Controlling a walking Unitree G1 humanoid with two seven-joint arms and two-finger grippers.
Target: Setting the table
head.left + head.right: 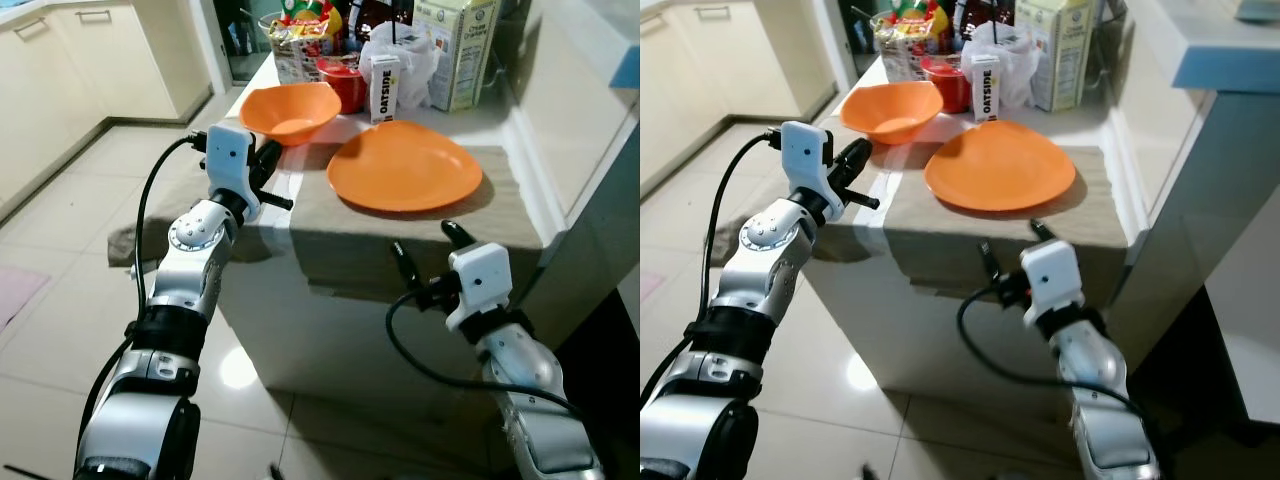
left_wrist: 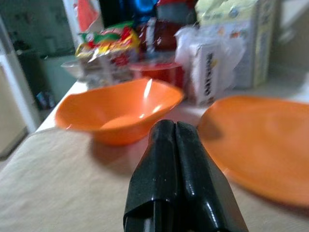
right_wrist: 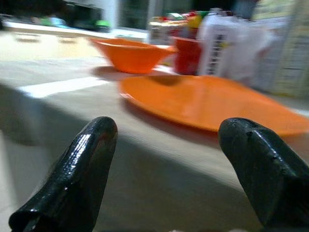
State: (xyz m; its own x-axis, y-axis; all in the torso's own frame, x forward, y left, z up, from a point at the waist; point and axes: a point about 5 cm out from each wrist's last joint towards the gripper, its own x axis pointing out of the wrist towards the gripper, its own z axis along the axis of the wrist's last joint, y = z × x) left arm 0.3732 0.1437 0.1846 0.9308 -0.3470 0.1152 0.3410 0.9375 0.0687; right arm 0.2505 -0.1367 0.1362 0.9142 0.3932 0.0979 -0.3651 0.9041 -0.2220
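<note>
An orange plate [image 1: 404,165] lies flat on the beige cloth [image 1: 500,210] covering the near end of the counter [image 1: 300,340], in the centre of the head view. Just up and to its left sits an orange bowl [image 1: 291,110], near the plate but apart from it. Behind them, along the top of the frame, groceries crowd together: a red cup [image 1: 345,82], an Oatside carton [image 1: 384,88], a white plastic bag [image 1: 412,55], a tall carton [image 1: 455,50] and a basket of snack packets [image 1: 300,40].

The left gripper [image 1: 268,165] hovers at the counter's left edge, just below the bowl, its fingers [image 2: 178,174] pressed together and holding nothing. The right gripper [image 1: 428,250] is at centre-right of the frame, below the front edge of the counter and short of the plate, its fingers [image 3: 82,169] spread wide and empty.

As for progress, the plate and bowl appear to be laid out as a place setting, so that part looks done or close to it. No cutlery or glass can be seen beside the plate, so those items probably remain to be fetched, and the groceries at the back may need clearing.
</note>
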